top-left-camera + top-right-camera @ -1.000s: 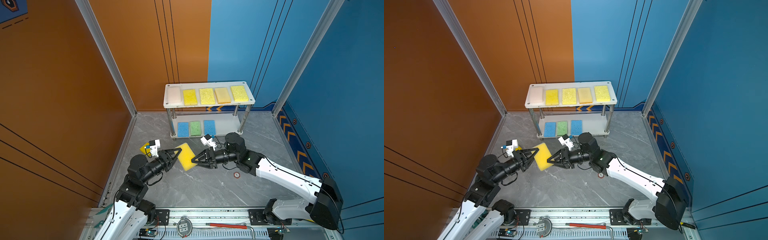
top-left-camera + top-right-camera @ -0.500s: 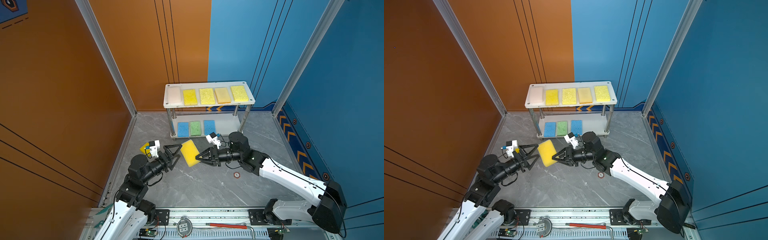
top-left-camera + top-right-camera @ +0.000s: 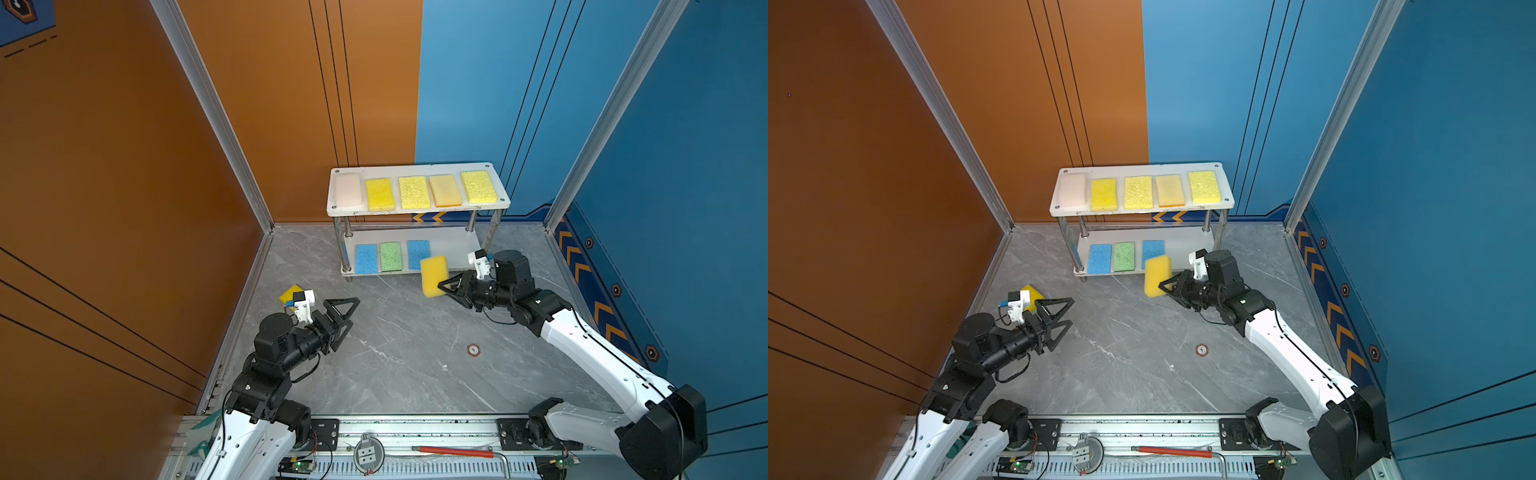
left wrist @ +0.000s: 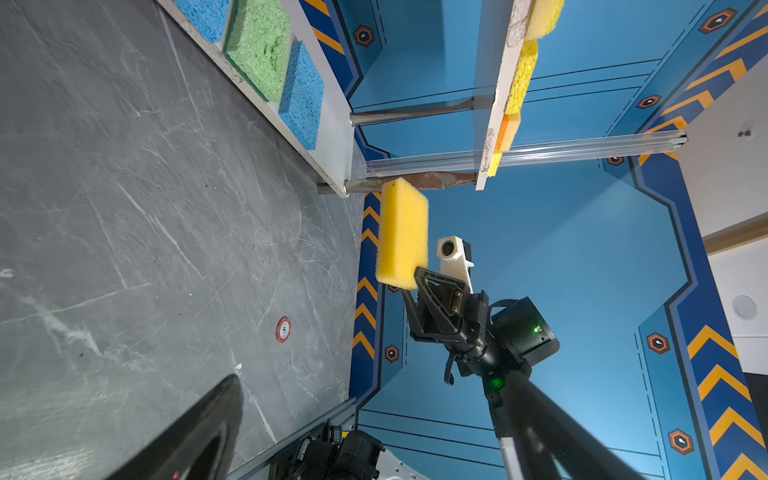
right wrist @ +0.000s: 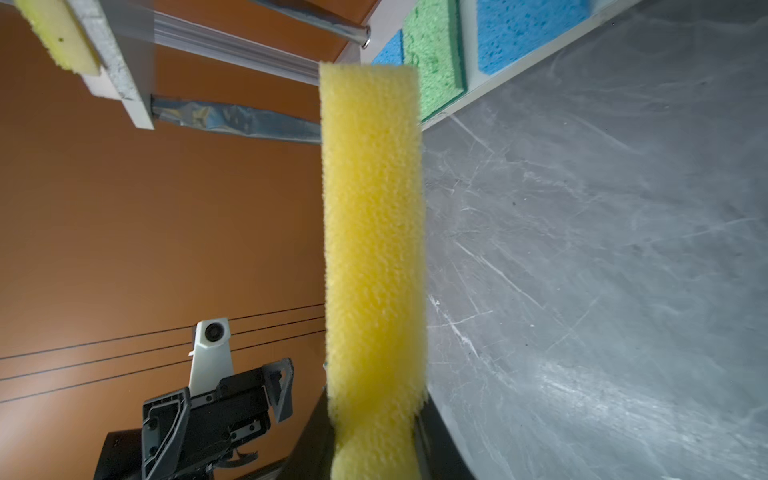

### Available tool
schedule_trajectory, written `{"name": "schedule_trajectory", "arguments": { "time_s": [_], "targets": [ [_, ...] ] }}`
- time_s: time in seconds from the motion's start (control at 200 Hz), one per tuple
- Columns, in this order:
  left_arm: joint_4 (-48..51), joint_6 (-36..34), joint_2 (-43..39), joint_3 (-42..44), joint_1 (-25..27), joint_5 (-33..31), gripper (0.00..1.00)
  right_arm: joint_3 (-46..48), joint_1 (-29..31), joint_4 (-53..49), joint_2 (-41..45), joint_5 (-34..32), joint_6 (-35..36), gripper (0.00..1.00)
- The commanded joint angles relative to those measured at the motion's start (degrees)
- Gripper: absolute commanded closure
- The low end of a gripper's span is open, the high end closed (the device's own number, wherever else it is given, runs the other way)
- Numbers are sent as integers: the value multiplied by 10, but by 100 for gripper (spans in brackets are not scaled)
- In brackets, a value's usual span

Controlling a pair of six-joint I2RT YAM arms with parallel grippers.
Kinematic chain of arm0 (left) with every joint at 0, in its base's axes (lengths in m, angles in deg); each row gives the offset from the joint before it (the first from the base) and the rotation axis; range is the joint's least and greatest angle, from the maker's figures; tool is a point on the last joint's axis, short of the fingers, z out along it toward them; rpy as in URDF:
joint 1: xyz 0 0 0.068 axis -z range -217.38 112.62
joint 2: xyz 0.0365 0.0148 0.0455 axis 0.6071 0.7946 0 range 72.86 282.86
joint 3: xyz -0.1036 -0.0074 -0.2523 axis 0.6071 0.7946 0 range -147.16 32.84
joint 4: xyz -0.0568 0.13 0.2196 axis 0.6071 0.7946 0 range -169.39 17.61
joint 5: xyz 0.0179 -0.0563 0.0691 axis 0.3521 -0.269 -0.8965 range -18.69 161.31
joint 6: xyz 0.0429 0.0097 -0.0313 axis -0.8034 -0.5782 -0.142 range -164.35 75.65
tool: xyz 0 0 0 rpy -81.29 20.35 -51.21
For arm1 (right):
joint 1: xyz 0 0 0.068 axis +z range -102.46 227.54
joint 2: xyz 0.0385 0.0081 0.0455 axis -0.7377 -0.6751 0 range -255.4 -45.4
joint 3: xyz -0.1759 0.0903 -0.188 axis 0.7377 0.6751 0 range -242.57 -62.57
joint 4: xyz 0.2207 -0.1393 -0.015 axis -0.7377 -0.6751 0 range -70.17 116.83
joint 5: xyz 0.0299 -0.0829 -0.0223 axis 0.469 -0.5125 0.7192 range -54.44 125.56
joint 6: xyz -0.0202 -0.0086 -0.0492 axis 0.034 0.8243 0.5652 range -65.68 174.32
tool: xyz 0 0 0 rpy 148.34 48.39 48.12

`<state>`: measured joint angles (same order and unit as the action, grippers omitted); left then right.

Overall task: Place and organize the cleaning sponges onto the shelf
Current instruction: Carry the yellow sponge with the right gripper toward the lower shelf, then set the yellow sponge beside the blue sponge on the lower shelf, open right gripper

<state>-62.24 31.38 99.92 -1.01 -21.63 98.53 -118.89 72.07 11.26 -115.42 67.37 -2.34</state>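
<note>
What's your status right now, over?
Right tool shut on yellow sponge, by shelf's lower board. Left tool open, empty. Second yellow sponge on floor. Nothing in the way.

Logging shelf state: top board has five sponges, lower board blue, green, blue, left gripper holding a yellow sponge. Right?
One thing is off: the right gripper, not the left, is holding the yellow sponge. Both top views show this, and the right wrist view shows the sponge clamped between its fingers. The left gripper is open and empty. The rest stands.
</note>
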Motion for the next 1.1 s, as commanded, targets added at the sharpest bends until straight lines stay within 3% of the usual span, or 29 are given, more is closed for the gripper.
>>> {"name": "schedule_trajectory", "arguments": {
  "time_s": [0.0,0.19,0.511,1.096],
  "targets": [
    [51,-31,-8,-11,-21,35,2,-25,-19,-47,-40,-44,66,74],
    [117,-59,-19,-26,-74,74,2,-90,-28,-87,-111,-83,140,74],
    [159,-75,-27,-25,-157,154,2,-173,-41,-92,-222,-125,198,74],
    [169,-92,9,-30,-196,197,2,-256,-64,-87,-336,-187,221,75]
  ]
}}
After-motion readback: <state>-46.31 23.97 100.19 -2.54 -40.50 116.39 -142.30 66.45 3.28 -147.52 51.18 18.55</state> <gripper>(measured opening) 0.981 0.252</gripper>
